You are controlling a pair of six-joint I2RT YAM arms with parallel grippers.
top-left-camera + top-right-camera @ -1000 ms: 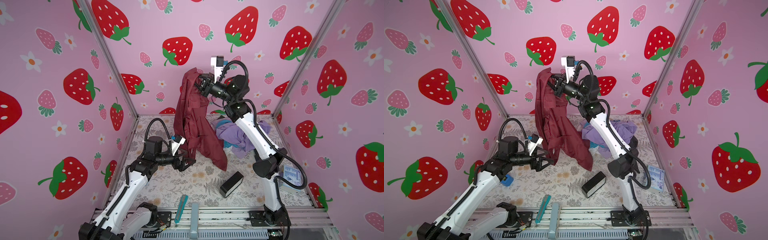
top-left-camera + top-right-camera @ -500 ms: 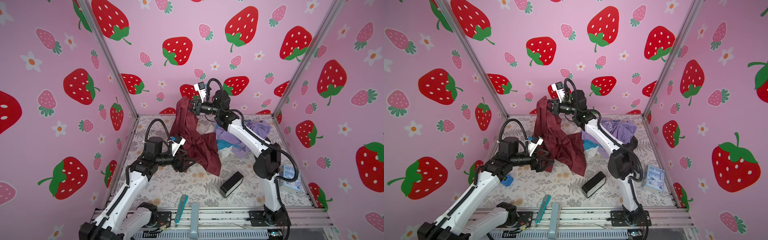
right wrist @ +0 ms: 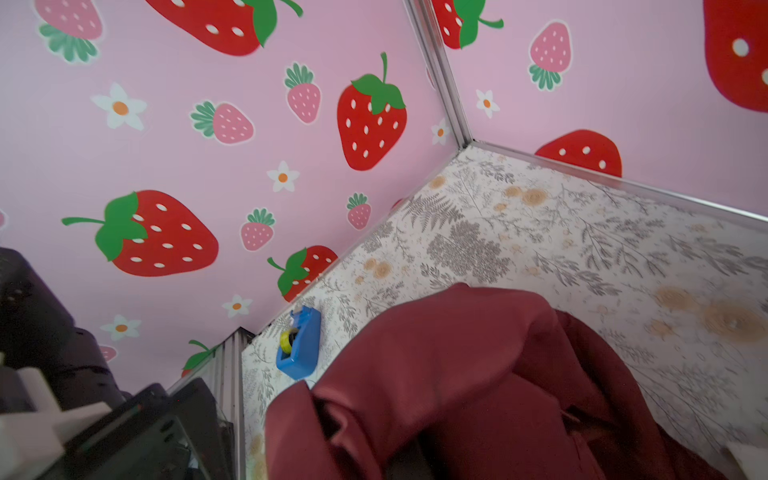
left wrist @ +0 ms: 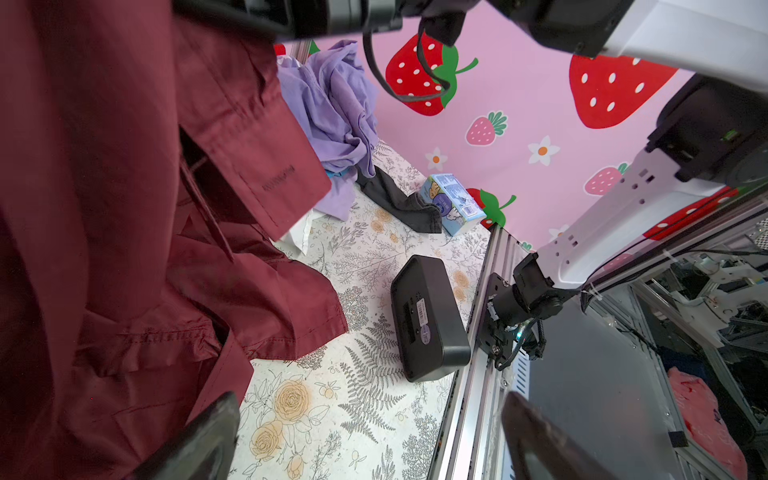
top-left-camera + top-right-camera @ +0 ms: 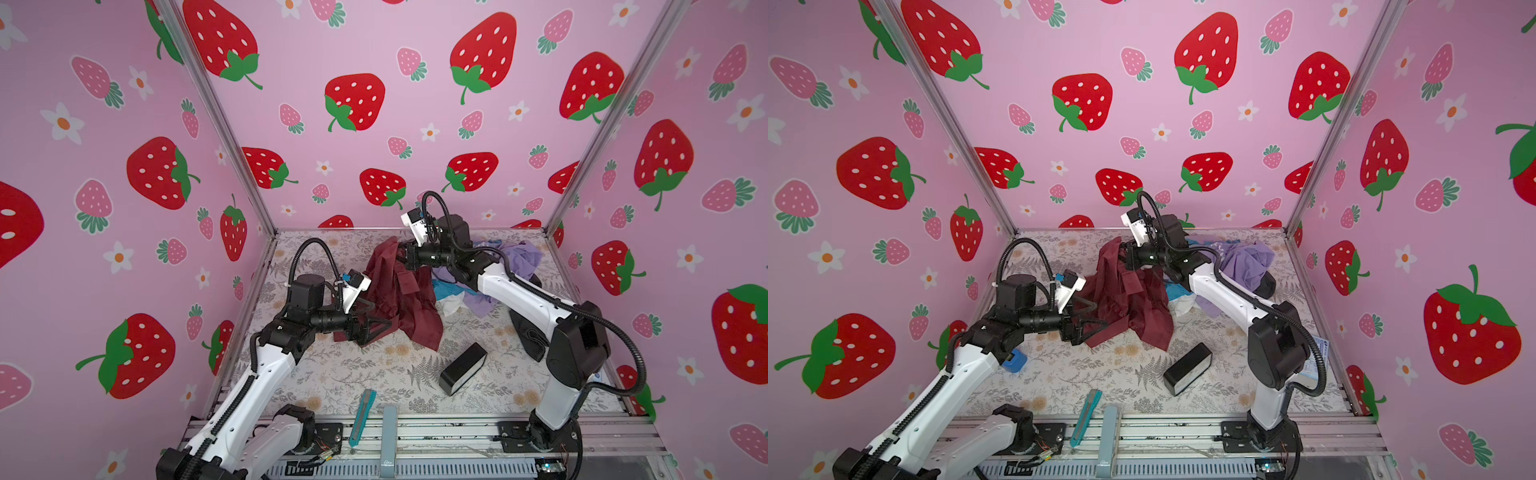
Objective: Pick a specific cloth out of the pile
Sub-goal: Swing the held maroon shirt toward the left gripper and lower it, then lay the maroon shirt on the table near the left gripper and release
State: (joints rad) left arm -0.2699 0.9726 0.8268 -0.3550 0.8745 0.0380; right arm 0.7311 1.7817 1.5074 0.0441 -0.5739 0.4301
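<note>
We count 1 maroon cloth, pinched shut in the right tool, draped toward tabletop centre; left tool gapes wide, empty, beside it. 1 pile, back-right corner. Floral surface, strawberry walls.

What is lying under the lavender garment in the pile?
A light-blue cloth and a white piece stick out from under the lavender garment, and a dark cloth too. Anything deeper is covered.
</note>
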